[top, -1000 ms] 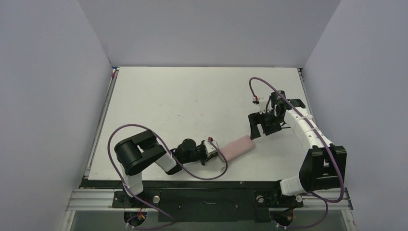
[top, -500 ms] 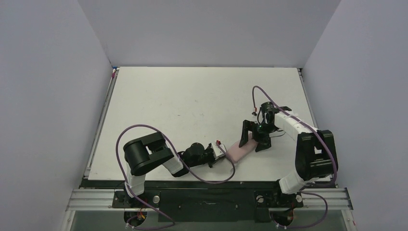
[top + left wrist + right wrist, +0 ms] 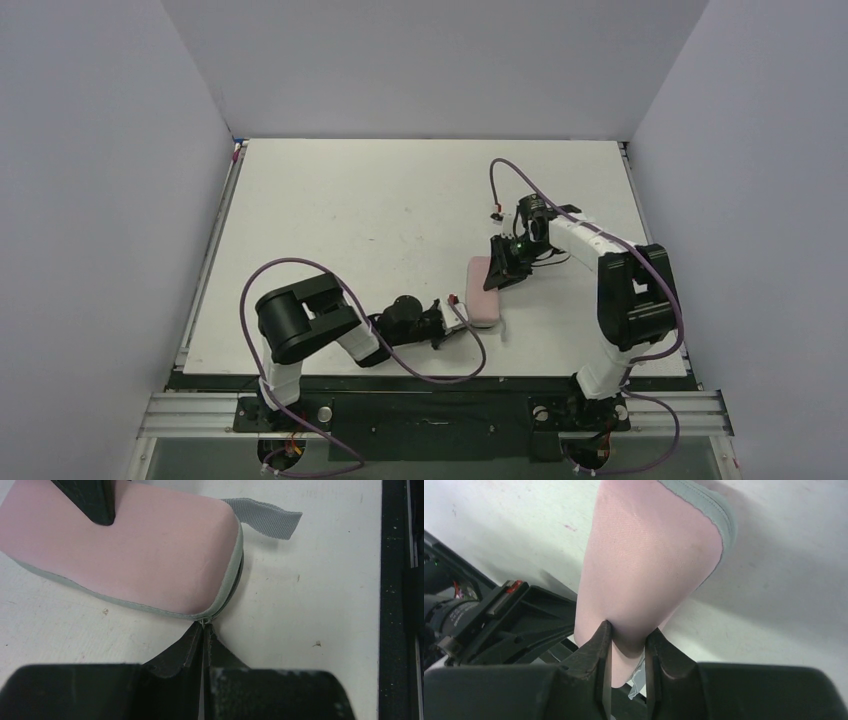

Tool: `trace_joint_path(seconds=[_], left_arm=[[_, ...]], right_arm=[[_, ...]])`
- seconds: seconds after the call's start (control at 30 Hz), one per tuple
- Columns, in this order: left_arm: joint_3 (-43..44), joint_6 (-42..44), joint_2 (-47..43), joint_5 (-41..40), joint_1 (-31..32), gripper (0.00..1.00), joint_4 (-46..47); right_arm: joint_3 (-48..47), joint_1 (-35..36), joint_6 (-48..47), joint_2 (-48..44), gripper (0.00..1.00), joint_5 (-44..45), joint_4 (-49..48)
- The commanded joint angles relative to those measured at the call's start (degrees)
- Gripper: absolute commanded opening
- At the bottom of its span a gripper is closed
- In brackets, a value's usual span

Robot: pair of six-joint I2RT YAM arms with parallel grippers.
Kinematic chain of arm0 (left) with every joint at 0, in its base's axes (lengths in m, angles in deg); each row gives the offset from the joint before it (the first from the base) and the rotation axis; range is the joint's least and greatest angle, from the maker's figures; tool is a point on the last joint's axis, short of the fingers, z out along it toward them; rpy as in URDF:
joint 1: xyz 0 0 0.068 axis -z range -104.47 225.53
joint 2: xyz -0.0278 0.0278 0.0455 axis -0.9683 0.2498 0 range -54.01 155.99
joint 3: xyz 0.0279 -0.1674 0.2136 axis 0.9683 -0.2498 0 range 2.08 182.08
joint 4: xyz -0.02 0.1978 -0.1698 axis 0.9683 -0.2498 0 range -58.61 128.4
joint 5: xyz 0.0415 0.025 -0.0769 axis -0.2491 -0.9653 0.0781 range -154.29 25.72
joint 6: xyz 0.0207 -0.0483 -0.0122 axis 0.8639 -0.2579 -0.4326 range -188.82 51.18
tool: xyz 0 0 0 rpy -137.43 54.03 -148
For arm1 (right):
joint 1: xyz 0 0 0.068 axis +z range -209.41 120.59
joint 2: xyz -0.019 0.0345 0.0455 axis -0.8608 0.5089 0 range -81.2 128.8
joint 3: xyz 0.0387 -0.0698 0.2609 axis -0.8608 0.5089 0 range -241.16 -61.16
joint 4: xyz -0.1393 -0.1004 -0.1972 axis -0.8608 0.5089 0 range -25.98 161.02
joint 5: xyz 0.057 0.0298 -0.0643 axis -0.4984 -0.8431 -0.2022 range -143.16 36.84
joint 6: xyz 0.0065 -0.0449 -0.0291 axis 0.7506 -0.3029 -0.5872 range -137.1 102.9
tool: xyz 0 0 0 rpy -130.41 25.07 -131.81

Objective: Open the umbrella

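Umbrella hidden, prob inside pink sleeve (image 3: 482, 290) lying crosswise straight ahead of left pincer (image 3: 204, 630), which was shut w/ tips on its seam. Right pincer (image 3: 630, 631) pinched the opposite end.

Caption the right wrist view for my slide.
Right jaws pinch one end of the pink sleeve against the white table.

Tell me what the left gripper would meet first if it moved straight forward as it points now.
The pink sleeve. The left gripper is shut, its tips right at the sleeve's grey-trimmed end, so it would push into that end at once.
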Motion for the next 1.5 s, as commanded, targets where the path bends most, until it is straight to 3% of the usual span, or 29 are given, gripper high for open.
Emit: trace_joint_path(seconds=[0.0, 0.1, 0.53, 0.77, 0.8, 0.93, 1.0, 1.2, 1.47], left_arm=[[-1.06, 0.39, -2.74, 0.1, -3.6, 0.0, 0.37], [-0.98, 0.87, -3.48, 0.41, -5.95, 0.0, -1.34], [5.82, 1.1, 0.84, -1.68, -15.54, 0.0, -3.22], [2.3, 5.75, -1.31, 2.14, -16.73, 0.0, -2.26], [1.73, 6.55, -1.69, 2.5, -16.08, 0.0, -2.15], [-0.73, 5.77, -3.67, 2.17, -13.06, 0.0, -2.54], [-1.51, 4.59, -4.28, 0.99, -11.48, 0.0, -2.89], [-2.05, 2.29, -5.04, -2.56, -6.15, 0.0, -4.16], [1.6, -0.76, -2.86, -4.94, -2.9, 0.0, -6.26]], right_arm=[[0.05, 1.7, -13.64, 4.92, 0.05, 4.57, 2.41], [-1.12, 1.97, -17.17, 6.43, 0.0, 3.07, 4.5], [-10.92, 5.84, -34.62, 12.79, 0.0, 2.02, 14.84], [-20.59, 6.9, -40.57, 17.13, 0.0, 5.77, 19.55], [-23.49, 6.81, -39.78, 17.83, 0.04, 6.14, 19.48], [-32.84, 5.42, -33.96, 19.28, 0.43, 7.18, 18.87], [-36.36, 4.4, -30.12, 19.09, 0.53, 7.07, 18.35], [-36.47, -0.49, -15.93, 13.42, 0.64, 8.02, 15.49], [-16.1, -11.99, -5.76, 0.34, 0.71, 9.64, 16.57]])
